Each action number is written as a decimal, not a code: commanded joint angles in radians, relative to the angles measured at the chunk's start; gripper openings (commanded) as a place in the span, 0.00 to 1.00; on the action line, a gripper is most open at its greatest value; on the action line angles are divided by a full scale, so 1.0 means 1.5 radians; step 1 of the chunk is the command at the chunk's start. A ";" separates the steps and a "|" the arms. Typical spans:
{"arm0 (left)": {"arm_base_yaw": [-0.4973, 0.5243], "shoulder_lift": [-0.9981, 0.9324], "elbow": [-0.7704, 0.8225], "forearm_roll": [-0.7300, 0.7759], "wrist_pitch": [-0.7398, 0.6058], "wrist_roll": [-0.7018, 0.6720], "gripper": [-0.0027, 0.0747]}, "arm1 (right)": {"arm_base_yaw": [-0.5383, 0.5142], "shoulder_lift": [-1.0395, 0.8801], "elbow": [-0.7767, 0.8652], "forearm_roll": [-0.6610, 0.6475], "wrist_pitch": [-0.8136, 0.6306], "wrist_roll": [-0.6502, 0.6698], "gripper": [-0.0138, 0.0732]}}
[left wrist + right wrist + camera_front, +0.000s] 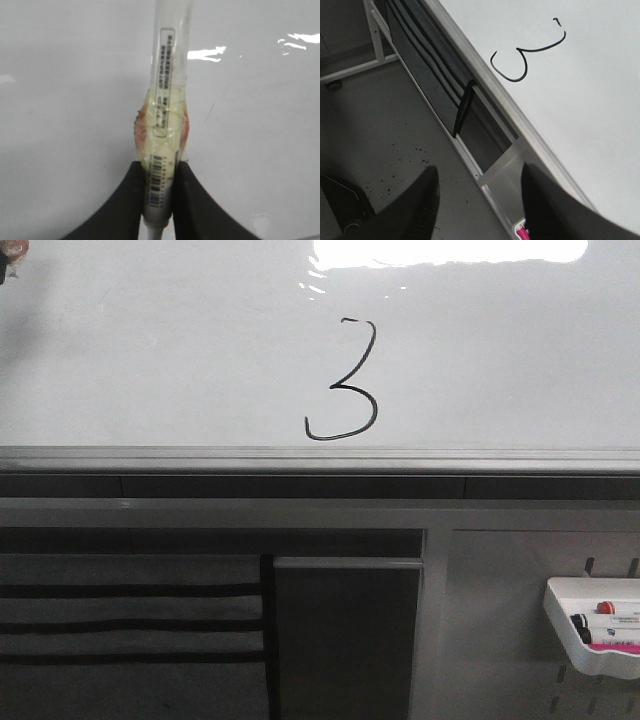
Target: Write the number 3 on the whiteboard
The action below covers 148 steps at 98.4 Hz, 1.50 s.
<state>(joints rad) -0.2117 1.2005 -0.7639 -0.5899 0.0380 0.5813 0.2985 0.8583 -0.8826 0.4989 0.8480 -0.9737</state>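
One number 3 (343,380) on the whiteboard (150,360); left jaws clamp one marker (162,150), right jaws apart, apparently empty.

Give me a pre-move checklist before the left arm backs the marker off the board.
1. Thin black hand-drawn number 3 complete on the large glossy white whiteboard: ok, top stroke and hooked lower curve both drawn.
2. Left gripper grip on the white barcode-labelled marker: ok, black fingers clamp its barrel.
3. Marker tip lifted off the board: cannot tell, tip is out of view.
4. Right gripper: ok, open and empty, away from the board.
5. White marker tray on the grey pegboard panel: ok, apart from both grippers, markers lying in it.
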 commanded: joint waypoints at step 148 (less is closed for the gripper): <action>0.044 -0.106 -0.073 0.175 0.340 -0.037 0.45 | -0.007 -0.041 -0.036 -0.238 0.018 0.484 0.53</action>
<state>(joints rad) -0.1528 1.1317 -0.8263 -0.3930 0.4596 0.5687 0.2927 0.8037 -0.9013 0.2656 0.8978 -0.4595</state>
